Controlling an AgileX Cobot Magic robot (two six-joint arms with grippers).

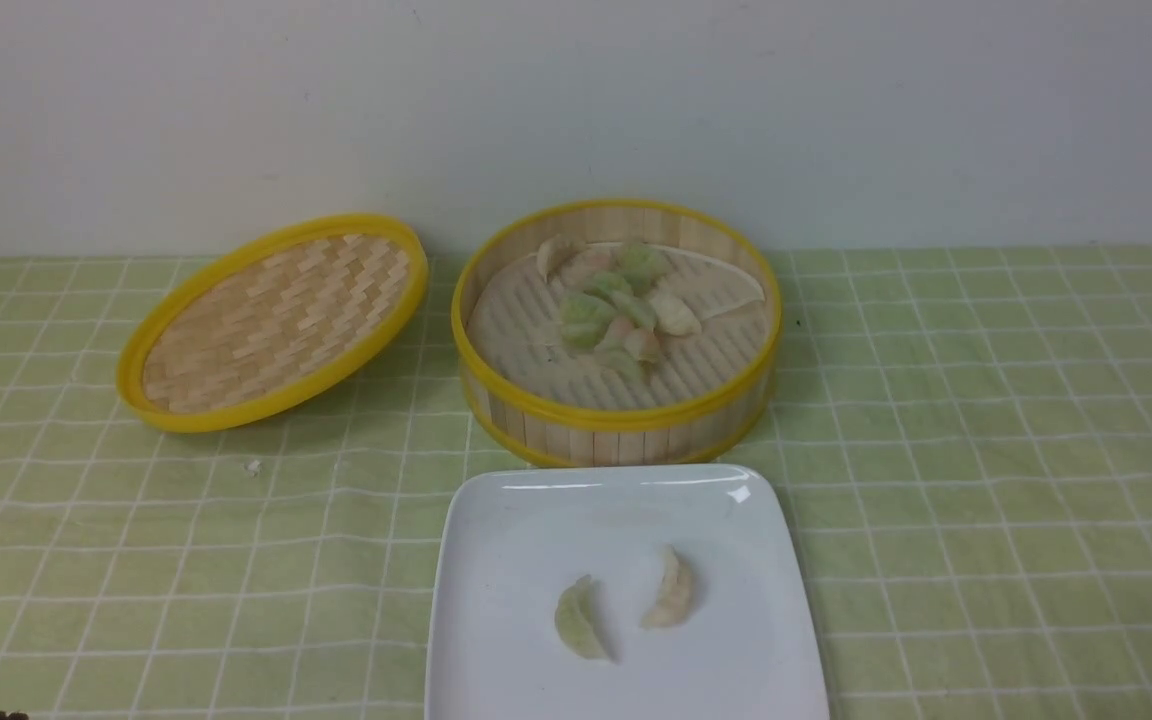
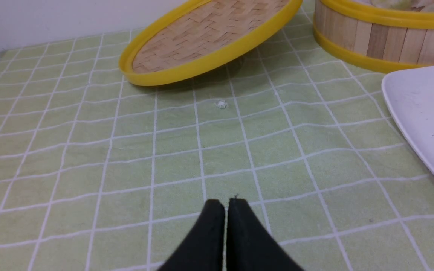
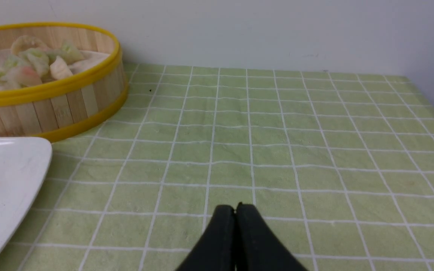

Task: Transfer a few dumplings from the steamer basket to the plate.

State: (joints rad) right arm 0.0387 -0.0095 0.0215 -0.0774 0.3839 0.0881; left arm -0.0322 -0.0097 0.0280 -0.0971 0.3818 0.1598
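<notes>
The steamer basket (image 1: pixel 616 415) stands at the middle back and holds several pale, green and pinkish dumplings (image 1: pixel 611 300). The white square plate (image 1: pixel 506 560) lies in front of it with two dumplings on it: a light green one (image 1: pixel 577 620) and a pale one (image 1: pixel 671 590). My left gripper (image 2: pixel 226 203) is shut and empty, low over the cloth left of the plate (image 2: pixel 424 113). My right gripper (image 3: pixel 235 209) is shut and empty over the cloth right of the plate (image 3: pixel 9 177) and the basket (image 3: pixel 51 105). Neither gripper shows in the front view.
The flat woven lid (image 1: pixel 276 320) with its yellow rim lies tilted to the left of the basket; it also shows in the left wrist view (image 2: pixel 205 41). A small white crumb (image 1: pixel 253 466) lies on the green checked cloth (image 1: pixel 986 450). A wall stands behind.
</notes>
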